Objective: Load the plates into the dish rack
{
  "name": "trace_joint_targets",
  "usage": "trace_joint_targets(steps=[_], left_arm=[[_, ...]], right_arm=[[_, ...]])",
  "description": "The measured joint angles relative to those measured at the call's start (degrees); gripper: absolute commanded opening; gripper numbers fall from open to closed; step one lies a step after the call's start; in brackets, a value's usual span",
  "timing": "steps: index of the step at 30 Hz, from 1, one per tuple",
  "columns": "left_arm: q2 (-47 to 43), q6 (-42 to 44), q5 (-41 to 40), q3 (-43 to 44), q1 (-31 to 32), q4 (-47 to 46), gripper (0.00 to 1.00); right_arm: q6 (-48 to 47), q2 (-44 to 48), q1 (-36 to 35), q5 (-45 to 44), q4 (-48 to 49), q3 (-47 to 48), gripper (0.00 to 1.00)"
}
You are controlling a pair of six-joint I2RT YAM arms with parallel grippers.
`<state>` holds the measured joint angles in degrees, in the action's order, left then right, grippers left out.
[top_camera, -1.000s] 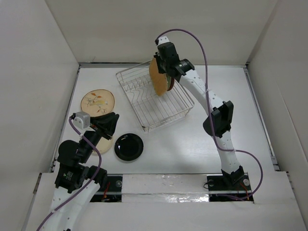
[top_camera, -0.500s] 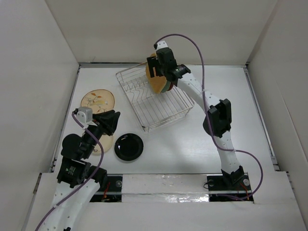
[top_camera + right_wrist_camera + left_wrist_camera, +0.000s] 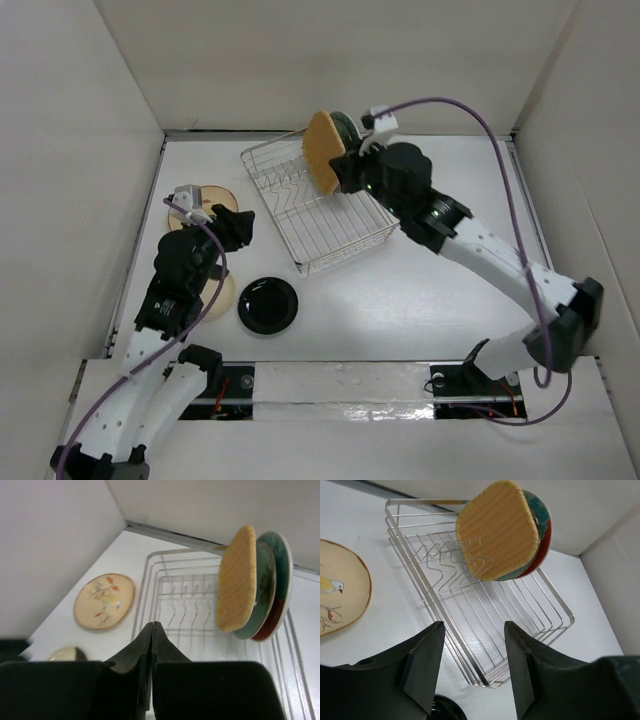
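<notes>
Three plates stand on edge at the far end of the silver wire dish rack (image 3: 330, 225) (image 3: 470, 605) (image 3: 165, 577): the bamboo-coloured one (image 3: 322, 152) (image 3: 497, 530) (image 3: 237, 580) in front, a pale green one (image 3: 541, 509) (image 3: 263, 587) behind it, and a red-and-teal one (image 3: 543, 550) (image 3: 281, 575) last. My right gripper (image 3: 343, 175) (image 3: 152, 625) is shut and empty, just right of those plates. The tan floral plate (image 3: 225, 195) (image 3: 340, 590) (image 3: 104, 601), cream plate (image 3: 224, 296) (image 3: 67, 653) and black plate (image 3: 267, 303) (image 3: 442, 712) lie flat on the table. My left gripper (image 3: 236, 226) (image 3: 474, 626) is open and empty, over the floral plate's near edge.
The white table is walled on the left, back and right. My left arm covers part of the floral and cream plates in the top view. My right arm stretches from its base at lower right across to the rack.
My right gripper let go of the bamboo plate, which now stands in the rack, drew back and shut. My left gripper moved farther from the near edge toward the floral plate and opened wider.
</notes>
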<state>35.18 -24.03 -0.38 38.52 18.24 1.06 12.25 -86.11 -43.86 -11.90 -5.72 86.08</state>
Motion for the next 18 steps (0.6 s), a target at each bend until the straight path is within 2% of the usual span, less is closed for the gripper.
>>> trace_joint_targets(steps=[5, 8, 9, 12, 15, 18], left_arm=[[9.57, -4.42, -1.20, 2.36, -2.47, -1.31, 0.51], [14.16, -6.43, 0.15, 2.43, -8.28, -2.14, 0.51], [15.17, -7.02, 1.44, 2.43, -11.37, -2.38, 0.51], [18.80, -9.20, 5.81, 2.43, -21.55, -4.33, 0.51], [23.43, -10.97, 8.02, 2.23, -26.91, -6.16, 0.51], [27.58, -12.17, 10.32, 1.77, -30.25, -7.17, 0.51]], right_arm=[[7.13, 17.38, -2.67, 1.70, 11.02, -23.58, 0.00], [10.99, 22.82, -3.80, 3.10, 14.27, -36.37, 0.10], [11.85, 23.96, -4.31, 3.48, 14.32, -39.85, 0.19], [13.05, 26.67, -5.51, 4.50, 13.86, -47.47, 0.33], [13.00, 28.44, -6.01, 4.70, 13.40, -50.21, 0.56], [12.92, 29.94, -6.03, 4.48, 13.84, -50.27, 0.62]])
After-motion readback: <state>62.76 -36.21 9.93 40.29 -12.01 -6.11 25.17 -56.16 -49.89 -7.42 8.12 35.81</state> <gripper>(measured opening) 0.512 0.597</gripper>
